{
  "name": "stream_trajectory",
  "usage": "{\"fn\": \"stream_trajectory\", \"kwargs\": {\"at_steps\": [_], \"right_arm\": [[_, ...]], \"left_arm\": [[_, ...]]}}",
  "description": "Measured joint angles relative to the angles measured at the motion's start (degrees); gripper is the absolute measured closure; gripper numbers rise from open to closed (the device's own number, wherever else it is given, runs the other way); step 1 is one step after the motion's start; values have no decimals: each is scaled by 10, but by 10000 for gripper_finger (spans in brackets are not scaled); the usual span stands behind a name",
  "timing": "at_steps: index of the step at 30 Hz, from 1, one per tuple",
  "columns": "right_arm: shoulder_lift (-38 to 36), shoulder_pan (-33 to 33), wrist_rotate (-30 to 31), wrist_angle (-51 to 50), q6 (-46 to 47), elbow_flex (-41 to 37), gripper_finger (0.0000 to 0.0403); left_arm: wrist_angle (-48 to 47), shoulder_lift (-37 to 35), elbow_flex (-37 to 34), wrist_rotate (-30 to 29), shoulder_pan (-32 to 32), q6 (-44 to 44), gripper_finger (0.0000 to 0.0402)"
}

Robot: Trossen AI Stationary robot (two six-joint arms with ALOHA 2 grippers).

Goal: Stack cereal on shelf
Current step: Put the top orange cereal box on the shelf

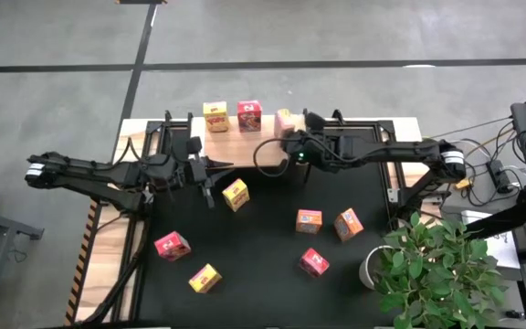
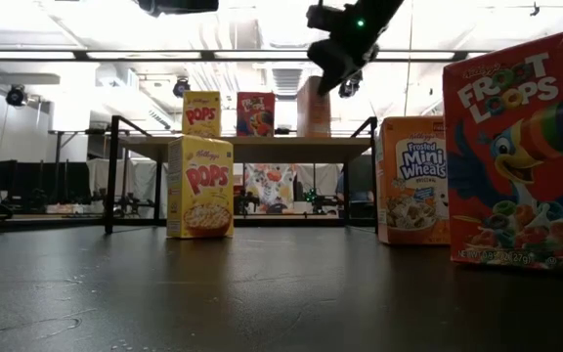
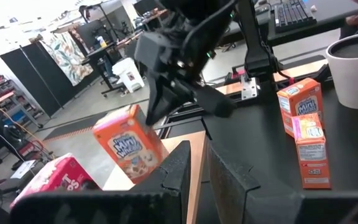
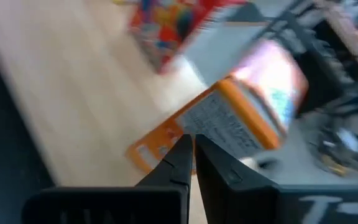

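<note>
From above, the right pincer (image 1: pixel 292 140) sits closed and empty just beside the orange box (image 1: pixel 285 121) on the shelf (image 1: pixel 363 128).

Level view: that box (image 2: pixel 313 106) stands upright, third in line.

Best to back away straight, without brushing it.

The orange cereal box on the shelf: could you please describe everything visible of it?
The orange cereal box is small printed cardboard, front reading Mini Wheats. It stands on the wooden shelf, ending a row beside the red box. The shut right gripper is close by, not holding it.
</note>
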Motion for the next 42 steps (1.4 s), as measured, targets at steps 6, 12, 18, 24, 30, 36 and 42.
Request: {"fn": "stream_trajectory", "kwargs": {"at_steps": [6, 12, 18, 24, 30, 36, 42], "right_arm": [[-9, 1, 7, -9, 19, 0, 394], [-5, 3, -53, 5, 57, -3, 394], [-4, -11, -26, 48, 45, -22, 394], [-4, -43, -1, 48, 27, -23, 394], [-7, -37, -19, 44, 36, -23, 394], [-9, -24, -20, 41, 69, -23, 394], [18, -31, -20, 63, 74, -24, 394]], "left_arm": [[-1, 0, -3, 0, 0, 1, 363], [-1, 0, -4, 0, 0, 5, 363], [0, 0, -5, 0, 0, 6, 363], [0, 0, -5, 0, 0, 11, 363], [0, 0, -5, 0, 0, 11, 363], [-3, 0, -5, 0, 0, 11, 363], [-4, 0, -5, 0, 0, 10, 363]]}}
